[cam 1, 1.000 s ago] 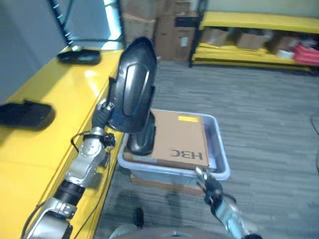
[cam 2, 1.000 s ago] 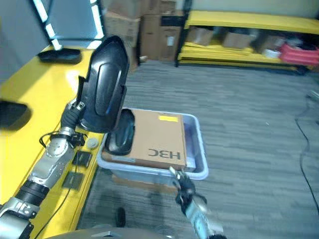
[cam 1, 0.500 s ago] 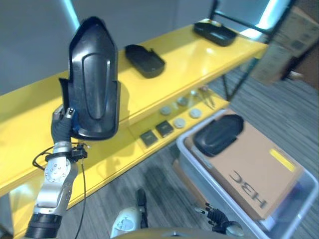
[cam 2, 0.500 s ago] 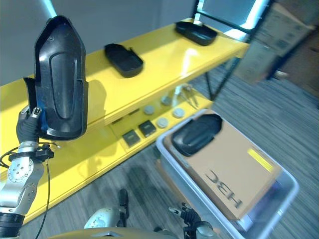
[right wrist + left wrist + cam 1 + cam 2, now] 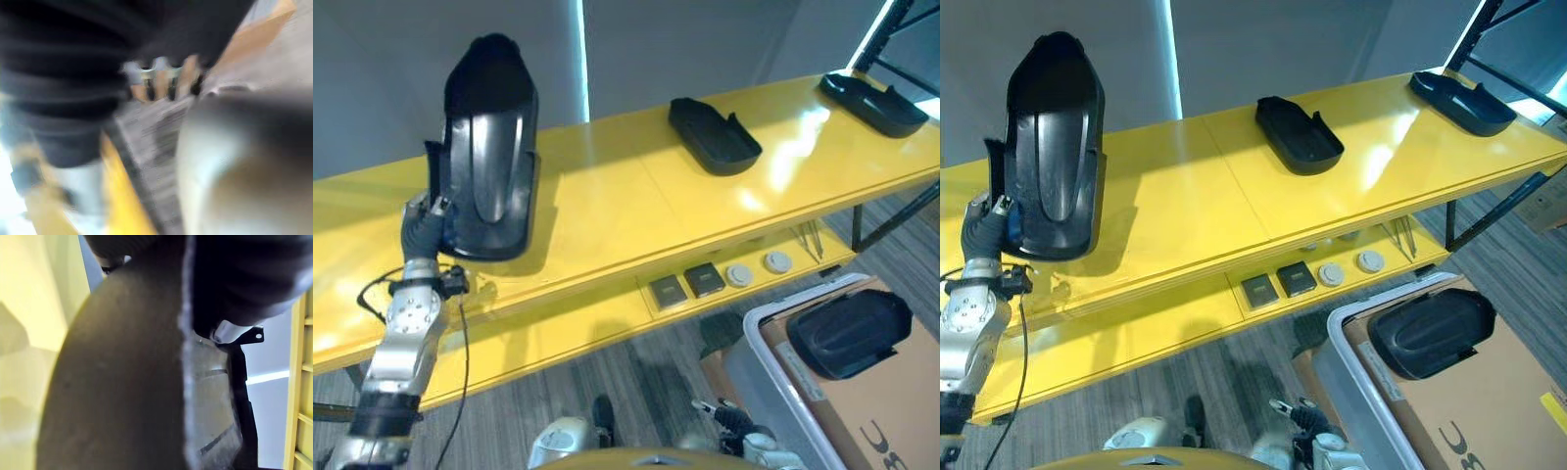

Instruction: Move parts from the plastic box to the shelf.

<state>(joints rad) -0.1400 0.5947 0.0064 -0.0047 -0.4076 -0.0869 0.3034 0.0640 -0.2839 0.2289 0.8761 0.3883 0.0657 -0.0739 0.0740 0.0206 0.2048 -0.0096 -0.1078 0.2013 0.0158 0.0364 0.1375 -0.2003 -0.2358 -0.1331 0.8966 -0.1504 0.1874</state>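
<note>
Two black parts (image 5: 715,135) (image 5: 874,104) already lie flat on the yellow shelf (image 5: 607,215), well apart from each other, and a third, the large black part (image 5: 487,166), is being carried upright over the shelf's near left end by the left hand (image 5: 423,227), which grips it at its lower edge with the fingers closed round it. This looks like the placing step: the next move, I'd judge, calls for tipping the part down flat onto bare shelf and letting go. Another part (image 5: 847,331) waits on cardboard in the plastic box (image 5: 754,357) on the floor. The right hand (image 5: 732,419) hangs low near the box; its fingers are wide open.
</note>
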